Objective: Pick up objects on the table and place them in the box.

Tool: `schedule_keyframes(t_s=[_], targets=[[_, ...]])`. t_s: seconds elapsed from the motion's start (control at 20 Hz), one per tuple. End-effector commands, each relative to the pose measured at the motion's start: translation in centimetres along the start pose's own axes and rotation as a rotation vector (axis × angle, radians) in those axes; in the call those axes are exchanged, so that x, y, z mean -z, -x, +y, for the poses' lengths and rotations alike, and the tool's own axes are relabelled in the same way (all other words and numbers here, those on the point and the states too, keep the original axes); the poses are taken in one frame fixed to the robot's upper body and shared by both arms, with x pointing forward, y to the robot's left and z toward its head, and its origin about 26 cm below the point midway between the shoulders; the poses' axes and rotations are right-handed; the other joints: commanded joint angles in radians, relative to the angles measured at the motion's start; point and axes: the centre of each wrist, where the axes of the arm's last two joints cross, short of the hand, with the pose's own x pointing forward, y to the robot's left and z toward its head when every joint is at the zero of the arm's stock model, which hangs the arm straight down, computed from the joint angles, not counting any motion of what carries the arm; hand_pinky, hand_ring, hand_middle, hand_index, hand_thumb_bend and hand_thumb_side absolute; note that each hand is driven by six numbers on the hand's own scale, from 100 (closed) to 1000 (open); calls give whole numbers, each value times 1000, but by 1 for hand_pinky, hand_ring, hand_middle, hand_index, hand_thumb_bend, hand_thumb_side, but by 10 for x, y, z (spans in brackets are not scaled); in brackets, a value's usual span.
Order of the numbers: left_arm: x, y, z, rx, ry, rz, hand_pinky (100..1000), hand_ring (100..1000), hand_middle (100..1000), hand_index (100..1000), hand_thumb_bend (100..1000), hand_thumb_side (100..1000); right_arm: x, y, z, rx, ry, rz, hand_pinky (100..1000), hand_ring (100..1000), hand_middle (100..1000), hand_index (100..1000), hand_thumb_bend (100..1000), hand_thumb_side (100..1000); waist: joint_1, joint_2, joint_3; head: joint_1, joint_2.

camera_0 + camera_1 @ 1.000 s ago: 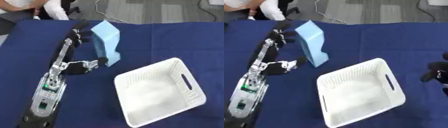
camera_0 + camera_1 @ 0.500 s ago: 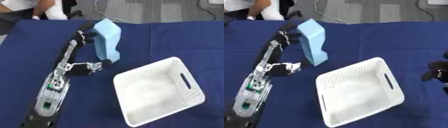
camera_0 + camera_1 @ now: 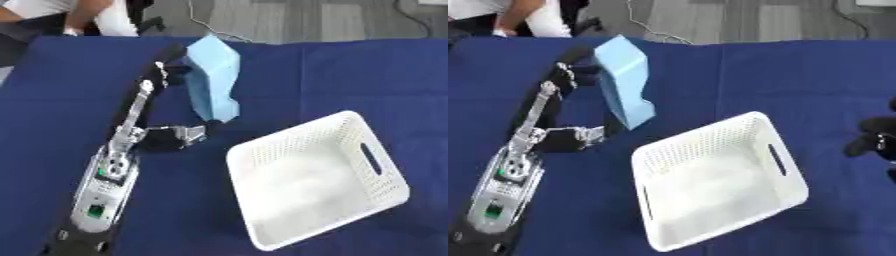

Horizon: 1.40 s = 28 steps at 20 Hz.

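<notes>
Left eye view shows a blue table (image 3: 350, 75) with a white basket (image 3: 317, 178) on it. The basket sits at about 4 o'clock from the middle of the picture. It is full of little holes and has a slot handle on its right wall. Nothing can be seen inside it but its pale bottom.

The left arm (image 3: 114, 165) comes in from the 7 o'clock corner and reaches up toward 12 o'clock. The left hand (image 3: 166, 75) is at the far end, near the top of the table. Its fingers are spread open at the left side of a light blue box (image 3: 213, 79). The box is long and it is tilted. Its top end leans toward 11 o'clock and its bottom end points toward 5 o'clock. The bottom end is near the far left corner of the basket, but it is not over the basket. Whether that end touches the table cannot be told.

In the right eye view, the right hand (image 3: 877, 142) shows at the 3 o'clock edge. It is dark, and it is well apart from the basket and the box. It holds nothing. Its fingers look bent, but how far they are curled cannot be told.
</notes>
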Motion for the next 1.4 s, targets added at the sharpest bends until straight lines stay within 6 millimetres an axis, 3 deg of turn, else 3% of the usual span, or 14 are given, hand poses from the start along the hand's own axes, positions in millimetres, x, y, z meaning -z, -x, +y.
schedule_keyframes(t_s=[0.05,0.15,0.35,0.45,0.5,0.55,0.6,0.75,1.1,1.2,1.25,1.3,1.4], targets=[[-1,0,4,32,-20,-3,739,808,874,987,748,404,4,-7,-5,-122,-150,-97,719,843,898,918,100,790,-3,-12,0,-9,9],[-3,2,4,41,-25,6,723,795,866,984,744,394,4,-7,-5,-123,-150,-98,719,843,898,917,100,790,-3,-11,0,-10,10],[-5,5,5,51,-48,33,639,735,815,949,662,291,4,-7,-6,-125,-148,-100,718,842,897,915,100,790,-4,-10,1,-12,11],[-6,6,5,48,-80,59,420,517,651,801,257,100,4,-8,-6,-125,-147,-101,718,842,896,913,100,791,-4,-10,3,-12,11],[-6,6,5,45,-93,69,331,430,551,731,100,100,5,-8,-6,-125,-147,-102,717,841,895,912,100,791,-4,-10,3,-13,11],[-6,8,5,34,-124,90,304,405,521,707,100,100,5,-8,-6,-124,-147,-103,717,841,895,911,100,791,-5,-11,3,-13,11],[-6,8,5,20,-152,106,224,336,443,611,100,100,5,-8,-6,-124,-146,-104,717,840,894,910,100,791,-6,-11,4,-12,10],[-6,8,3,-15,-193,120,173,293,407,541,100,100,5,-8,-7,-121,-144,-107,716,839,893,908,100,791,-6,-12,4,-11,7],[-7,10,5,-40,-201,102,203,322,447,557,100,100,5,-8,-7,-115,-140,-109,716,838,893,907,100,791,-6,-15,3,-11,1],[-6,8,6,-40,-195,86,236,353,469,584,279,255,5,-8,-7,-114,-140,-109,716,839,893,907,100,791,-6,-15,3,-12,0],[-6,7,7,-38,-192,70,250,367,482,599,413,393,5,-8,-7,-114,-140,-109,717,839,893,907,100,791,-6,-15,3,-14,1],[-6,6,8,-34,-190,57,250,368,481,604,513,465,5,-8,-7,-115,-140,-109,717,839,894,908,100,790,-6,-14,3,-14,1],[-4,3,13,-12,-198,24,223,335,458,594,575,478,5,-8,-7,-115,-140,-107,717,839,894,909,100,790,-7,-15,6,-15,4]])
